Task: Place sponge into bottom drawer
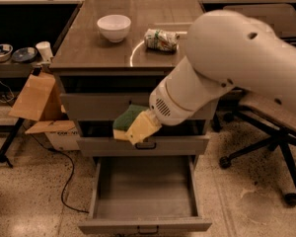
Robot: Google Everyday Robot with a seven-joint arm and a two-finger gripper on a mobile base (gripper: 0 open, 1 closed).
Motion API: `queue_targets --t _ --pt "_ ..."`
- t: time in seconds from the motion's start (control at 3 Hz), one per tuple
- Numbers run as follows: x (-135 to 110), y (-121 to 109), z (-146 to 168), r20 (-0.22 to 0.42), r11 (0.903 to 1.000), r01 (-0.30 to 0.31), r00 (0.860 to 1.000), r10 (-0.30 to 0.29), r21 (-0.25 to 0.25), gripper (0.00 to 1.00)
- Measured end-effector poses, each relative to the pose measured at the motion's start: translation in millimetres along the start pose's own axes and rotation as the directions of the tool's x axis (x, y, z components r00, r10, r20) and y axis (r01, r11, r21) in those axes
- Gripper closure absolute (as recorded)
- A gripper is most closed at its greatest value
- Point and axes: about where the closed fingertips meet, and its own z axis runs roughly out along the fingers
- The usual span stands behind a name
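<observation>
The sponge (127,119), dark green layer up and pale yellow foam along its lower edge, hangs in the air in front of the cabinet (89,63). It is level with the gap between the top drawer (106,105) and the middle drawer (177,145), above the bottom drawer (144,194). The gripper (138,128) is clamped on it; one cream finger (145,126) lies against its right side, and the other is hidden. The bottom drawer stands pulled fully out and open at the cabinet's foot. On the cabinet top sit a white bowl (114,27) and, to its right, a green-and-white snack bag (161,39). A cardboard box (35,98) leans at the cabinet's left side, and an office chair (269,125) stands to its right.
</observation>
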Motion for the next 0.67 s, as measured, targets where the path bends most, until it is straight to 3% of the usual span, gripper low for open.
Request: queue_targets --t 0.33,0.67 --pt "23.3 2.1 61.4 -0.07 0.9987 -0.041 0.997 0.038 -0.031 1.0" --pt "23.3 -11.2 127.4 -0.109 0.9961 -0.088 0.99 0.089 0.013 1.0"
